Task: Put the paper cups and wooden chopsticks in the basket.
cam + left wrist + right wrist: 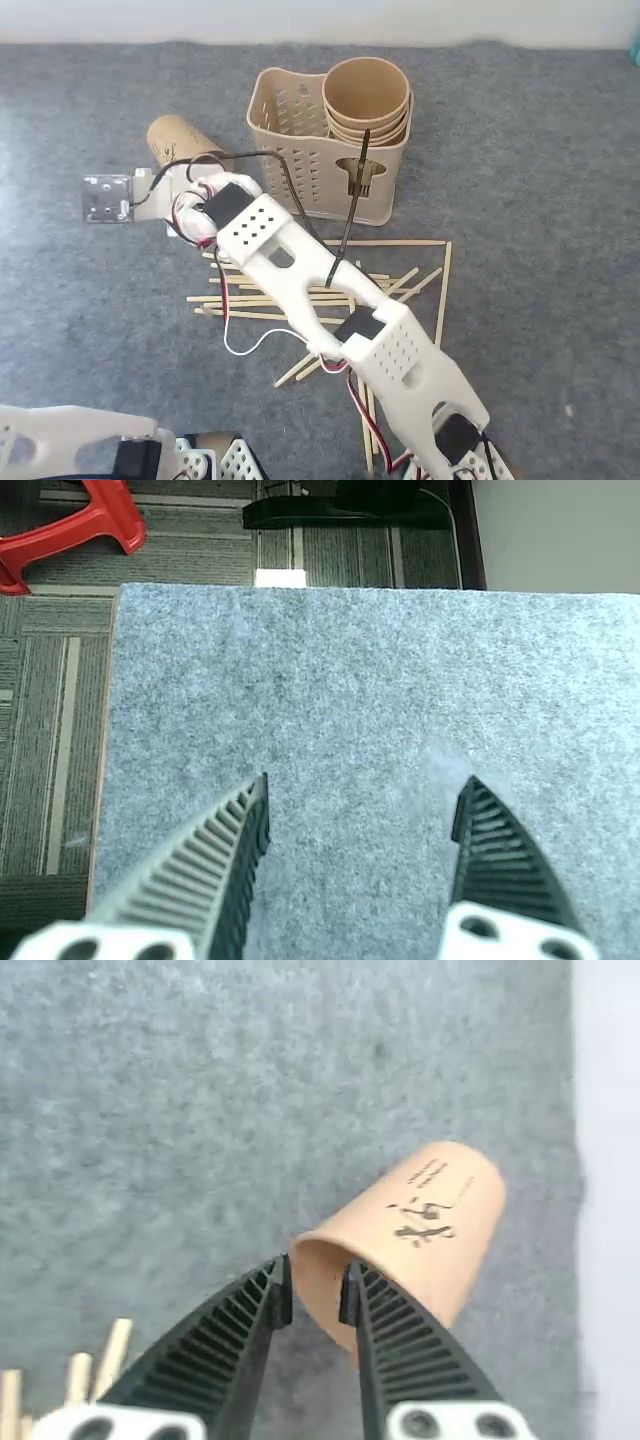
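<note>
At the mouth of a paper cup (pixel 420 1225) with the right gripper (pixel 315 1290): still part open at the thin wall at the rim, 1 finger inside and 1 outside. Found that cup on its side on the grey desk (pixel 540 150), body stretching away ahead of the tips. Saw the left gripper (pixel 360 800) spread wide, nothing between its tips, bare desk beneath. Placed the basket (pixel 300 150) near, off to the right gripper's side, with a stack of cups (pixel 366 95) already inside; placed the wooden chopsticks (pixel 330 290) behind that gripper, scattered under its arm. Judged the cup light, thin and easy to crush, so called for a gentle squeeze on the rolled rim, its stiffest part. Judged the chopsticks light, stiff and prone to roll; best taken across the middle.
</note>
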